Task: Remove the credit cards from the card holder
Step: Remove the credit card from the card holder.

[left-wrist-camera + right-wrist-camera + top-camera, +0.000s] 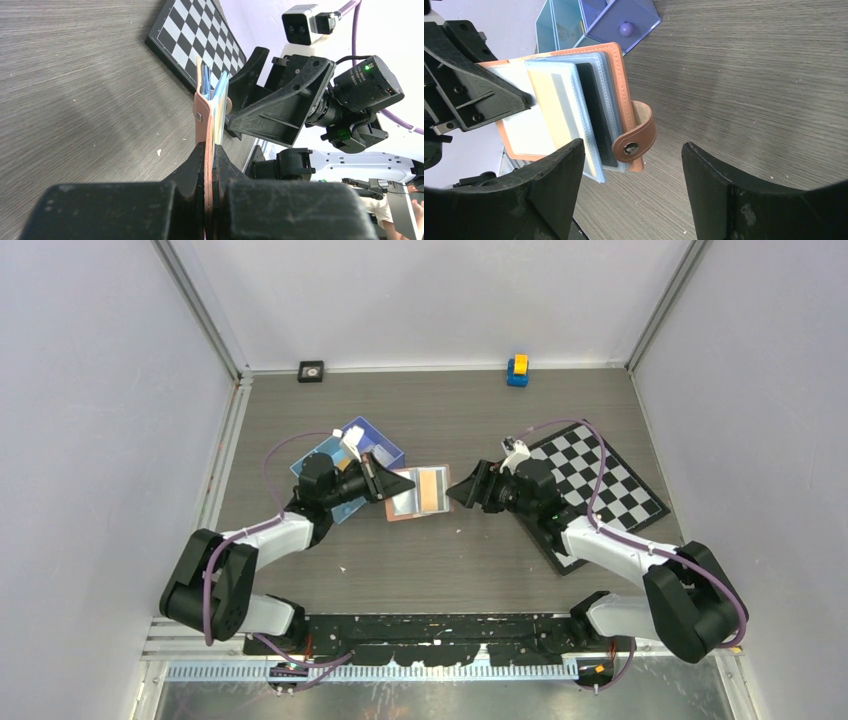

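Two arms face each other over the middle of the surface (pixel 450 560), with the card holder (pixel 400 502) between them.

Left tool (pixel 385 483): clamped on the left edge of the card holder's tan cover. In the left wrist view both fingers (pixel 192 170) press on the leather with no gap. The holder is seen edge-on there, sticking out past the fingertips, its clear sleeves fanned slightly apart at the far end.

Card holder: held open, its inside facing up in the overhead view and toward the right wrist camera. It is lifted clear of the surface. The snap strap (pixel 636 137) hangs off its right edge, stud (pixel 630 148) visible.

Credit cards (pixel 556 107): all inside the sleeves. A pale orange card sits in the front sleeve and a dark card (pixel 596 117) in the sleeve behind it. From overhead an orange card (pixel 432 490) shows on the right half and a pale panel on the left half.

Right tool (pixel 455 490): jaws spread wide, nothing between them. It points at the right edge of the holder, just beside it. In the right wrist view the strap lies in the gap between the fingers (pixel 556 175). One finger overlaps the lower corner of a sleeve in that view, and contact cannot be told.

Other items: blue compartment tray (pixel 375 440) under and behind the left tool, with a small purple knob on the outside of one compartment. Checkered board (pixel 600 480) beneath the right arm. Small black square object (pixel 311 371) and blue-and-yellow block (pixel 517 370) at the back wall, well apart from the arms
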Tool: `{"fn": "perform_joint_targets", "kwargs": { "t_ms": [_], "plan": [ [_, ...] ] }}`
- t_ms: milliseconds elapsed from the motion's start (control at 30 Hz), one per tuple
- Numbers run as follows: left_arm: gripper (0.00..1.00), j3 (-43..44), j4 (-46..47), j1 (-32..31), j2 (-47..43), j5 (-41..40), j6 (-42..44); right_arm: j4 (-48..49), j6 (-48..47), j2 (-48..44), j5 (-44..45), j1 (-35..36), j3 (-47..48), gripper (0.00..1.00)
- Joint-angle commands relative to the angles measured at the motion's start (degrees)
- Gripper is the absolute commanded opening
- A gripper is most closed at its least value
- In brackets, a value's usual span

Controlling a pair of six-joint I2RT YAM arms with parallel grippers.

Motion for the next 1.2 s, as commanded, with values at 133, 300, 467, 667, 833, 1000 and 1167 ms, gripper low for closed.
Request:
{"fn": "perform_joint_targets", "kwargs": {
  "t_ms": [133,300,467,667,833,1000,1167],
  "plan": [
    [0.00,-0.91,7.19,0.24,-3.18,0.14,0.06,-0.11,-1.88,-0.48,1.69,-0.03,2.85,0.64],
    [0.00,-0.96,8.89,0.23,-2.80,1.04,-0.73,0.58,-1.99,0.14,0.15,-0.07,3.11,0.63],
    [0.00,0.30,10.47,-0.18,0.72,0.42,-3.22,1.89,-1.96,0.00,-2.02,-0.04,2.90,0.63],
    [0.00,5.66,8.29,-3.00,2.73,-3.33,-3.97,5.61,-0.79,-2.21,-2.89,0.00,1.06,0.62],
    [0.00,2.48,13.45,-3.11,2.77,-5.81,-2.97,9.04,-0.50,-5.64,-2.55,0.00,-1.54,0.60],
    [0.00,1.83,15.08,-3.35,3.37,-3.65,-3.66,10.73,0.00,-8.28,-2.18,-0.04,-3.20,0.60],
    [0.00,1.34,15.75,-3.38,3.57,-3.93,-3.21,9.28,-0.22,-10.99,0.50,-0.02,-3.96,0.56]
  ]
}}
